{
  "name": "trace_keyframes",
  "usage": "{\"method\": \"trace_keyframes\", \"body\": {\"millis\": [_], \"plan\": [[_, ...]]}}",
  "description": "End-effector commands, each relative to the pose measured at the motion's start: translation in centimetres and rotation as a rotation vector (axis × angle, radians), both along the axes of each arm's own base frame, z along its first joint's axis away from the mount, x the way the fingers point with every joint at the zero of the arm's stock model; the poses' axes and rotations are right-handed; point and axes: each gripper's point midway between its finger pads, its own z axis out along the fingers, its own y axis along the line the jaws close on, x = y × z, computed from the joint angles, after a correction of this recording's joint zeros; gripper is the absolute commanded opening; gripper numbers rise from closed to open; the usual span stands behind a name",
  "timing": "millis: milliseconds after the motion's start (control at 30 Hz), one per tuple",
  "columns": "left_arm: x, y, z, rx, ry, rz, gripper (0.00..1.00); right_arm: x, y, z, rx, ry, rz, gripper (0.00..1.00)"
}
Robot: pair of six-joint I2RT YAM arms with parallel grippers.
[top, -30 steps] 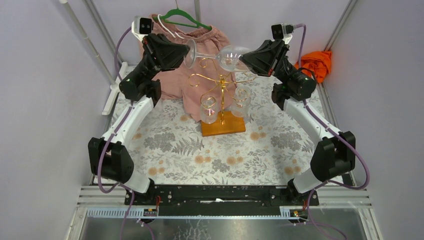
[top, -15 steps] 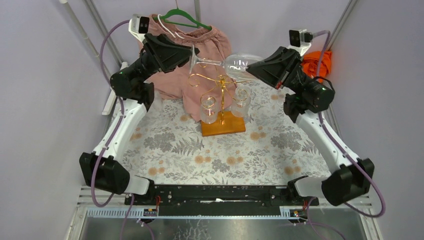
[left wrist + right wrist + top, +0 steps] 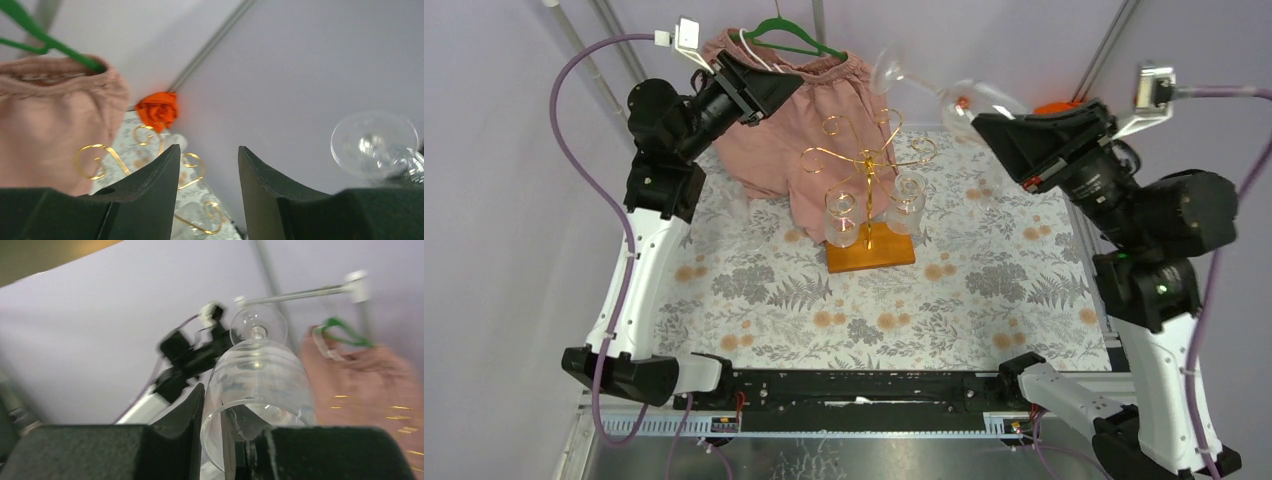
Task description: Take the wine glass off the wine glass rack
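Note:
The gold wire rack (image 3: 867, 160) stands on its orange-brown wooden base (image 3: 871, 252) at the table's middle back, with two glasses (image 3: 841, 220) still hanging on it. My right gripper (image 3: 980, 119) is shut on the rim of a clear wine glass (image 3: 924, 85) and holds it high, up and right of the rack, foot pointing away. In the right wrist view one finger is inside the bowl (image 3: 260, 375) and one outside. My left gripper (image 3: 796, 85) is open and empty, high at the rack's left. The glass's foot (image 3: 374, 144) shows in the left wrist view.
Pink shorts (image 3: 794, 120) hang on a green hanger (image 3: 792, 40) behind the rack. An orange cloth (image 3: 1056, 106) lies at the back right corner. The floral tablecloth (image 3: 874, 300) covers the table between the arms.
My left gripper has let go of the glass's foot. My right gripper has carried the glass up and right, away from the rack.

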Motion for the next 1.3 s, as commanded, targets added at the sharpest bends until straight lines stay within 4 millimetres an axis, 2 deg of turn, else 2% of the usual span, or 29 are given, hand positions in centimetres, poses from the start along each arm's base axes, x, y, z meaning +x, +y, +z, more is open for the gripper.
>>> {"method": "trace_keyframes", "body": {"millis": [0,133,200,367,500,667,767,933,1133,1267], "plan": [[1.0,2.2,-3.9,0.188,0.082,0.17,0.53,6.9,-5.8,-4.9,-0.237,0.187,-0.53,0.0],[1.5,2.9,-5.4,0.263,0.133,0.243,0.53,11.1,-9.1,-6.5,-0.352,0.292,-0.781,0.0],[1.8,3.4,-6.0,0.296,0.156,0.286,0.54,13.1,-9.6,-7.1,-0.4,0.328,-0.841,0.0],[2.6,5.4,-8.0,0.404,0.24,0.434,0.54,18.4,-8.9,-9.4,-0.53,0.424,-0.897,0.0],[2.5,6.9,-8.9,0.444,0.272,0.513,0.54,22.2,-8.2,-11.7,-0.626,0.486,-0.922,0.0],[1.8,6.9,-9.1,0.447,0.269,0.502,0.55,26.9,-7.0,-17.3,-0.73,0.607,-0.853,0.0],[1.6,7.0,-9.1,0.451,0.266,0.505,0.56,28.7,-7.0,-20.8,-0.767,0.683,-0.806,0.0],[1.6,6.7,-9.8,0.458,0.277,0.483,0.57,30.5,-7.0,-25.8,-0.852,0.777,-0.74,0.0],[1.8,6.0,-11.0,0.459,0.292,0.445,0.58,31.9,-6.0,-31.4,-0.913,0.869,-0.646,0.0],[1.7,5.7,-11.0,0.457,0.275,0.431,0.59,32.4,-5.0,-34.5,-0.937,0.917,-0.577,0.0]]}}
